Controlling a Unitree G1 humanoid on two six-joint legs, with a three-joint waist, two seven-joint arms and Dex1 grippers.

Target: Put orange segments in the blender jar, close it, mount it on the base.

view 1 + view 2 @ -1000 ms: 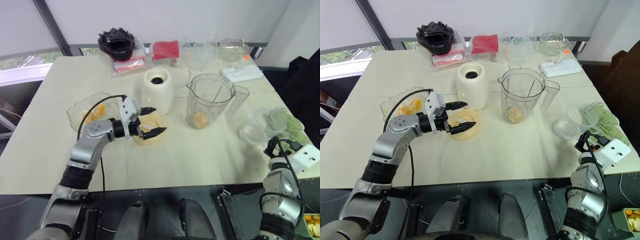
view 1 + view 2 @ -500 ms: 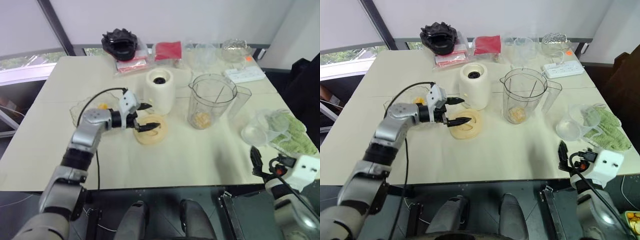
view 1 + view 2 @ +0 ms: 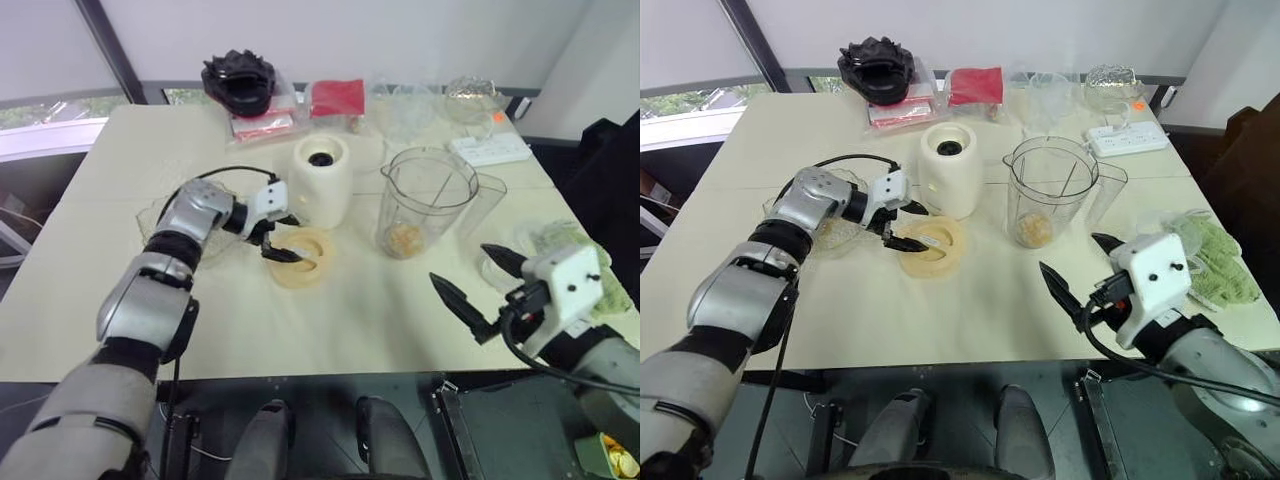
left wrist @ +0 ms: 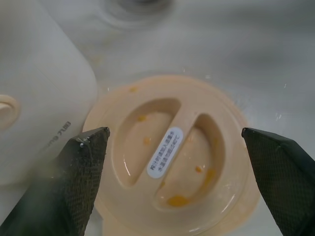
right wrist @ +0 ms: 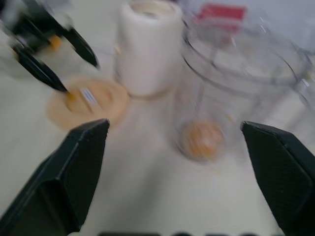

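The left gripper [image 3: 284, 237] hangs over the lid [image 3: 302, 258] with its two black fingers spread wide, one tip above the lid's near-left rim, the other toward the base [image 3: 321, 181]; it holds nothing. From the head views it is hard to say whether a tip touches the lid. The left wrist view looks straight down between the fingers: the lid [image 4: 173, 157] lies flat with its raised centre bar, a small white label on the bar, and orange flecks and juice in the two hollows. The base's cream wall [image 4: 39, 93] stands just beside the lid there.

The right gripper [image 3: 1080, 275] is held in the air off the near-right side of the lid, well apart from it, fingers also spread wide and empty. Its wrist view, blurred, looks across the table [image 5: 147, 196] and takes in the lid, the base behind the lid, the jar [image 5: 231, 93] and the left gripper's black fingers [image 5: 39, 71] over the lid.

The jar [image 3: 425, 203] stands upright to the right of the lid, open-topped, off the base, with orange segments [image 3: 405, 238] at its bottom. More segments lie in the glass dish [image 3: 830, 232] left of the lid, partly behind the left arm. Behind the base, at the table's far edge, lie a black object [image 3: 238, 82] and a red packet [image 3: 336, 98]; a white power strip [image 3: 488, 148] lies far right of the lid.
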